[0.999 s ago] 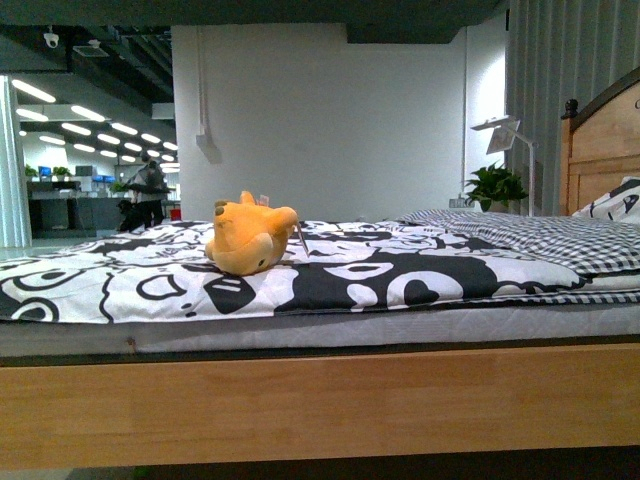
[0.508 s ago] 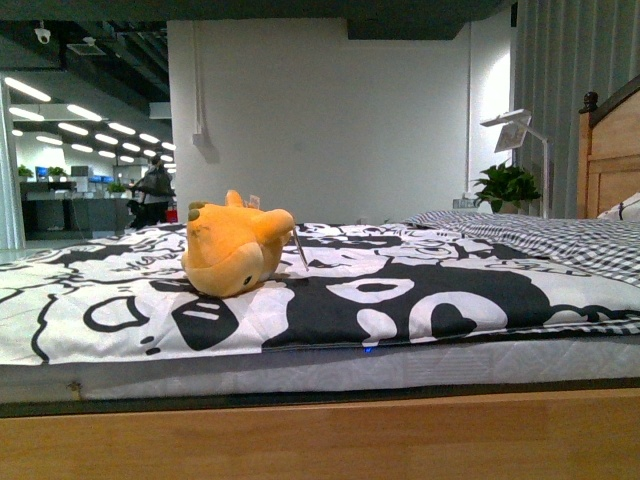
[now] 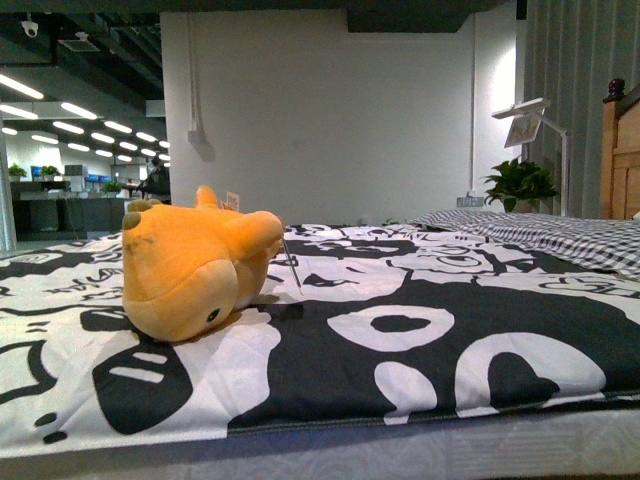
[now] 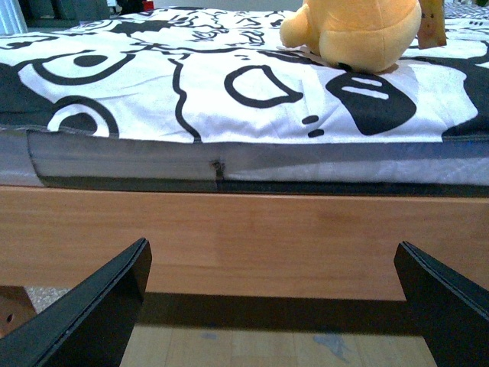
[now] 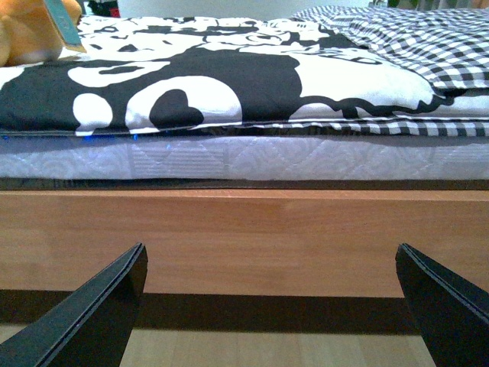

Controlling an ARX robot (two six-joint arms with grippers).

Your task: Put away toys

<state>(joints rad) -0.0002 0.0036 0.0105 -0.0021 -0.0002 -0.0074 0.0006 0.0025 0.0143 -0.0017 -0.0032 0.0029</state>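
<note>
Reaching is, in my judgement, the step in hand: the plush toy (image 3: 195, 265) has to be taken before it can be put away, and neither arm is at it yet. It lies on its side on the black-and-white bed cover (image 3: 420, 330), left of the middle in the front view and a little back from the near edge. A small tag (image 5: 61, 27) hangs from it.

To do this well, I would first raise the arm. Both wrist cameras look straight at the wooden side rail (image 4: 244, 229) of the bed, with the mattress (image 5: 229, 157) above it, so both grippers seem to stand lower than the surface on which the toy rests. The arm should clear the rail and the mattress edge before it goes forward. The left arm looks the better choice (its camera shows the toy large and close, while the right one catches only a corner of it, well apart). The body is soft and round, so I would take it across its thick middle from above, not by a stubby point or by the tag, and close gently. Pushing into the cover could catch the cloth together with the toy.

The left gripper (image 4: 271, 245) has its two dark fingers (image 4: 107, 306) spread wide, with nothing between them and touching nothing. The right gripper (image 5: 269, 246) is the same: spread wide, empty, in free air before the rail.
</note>
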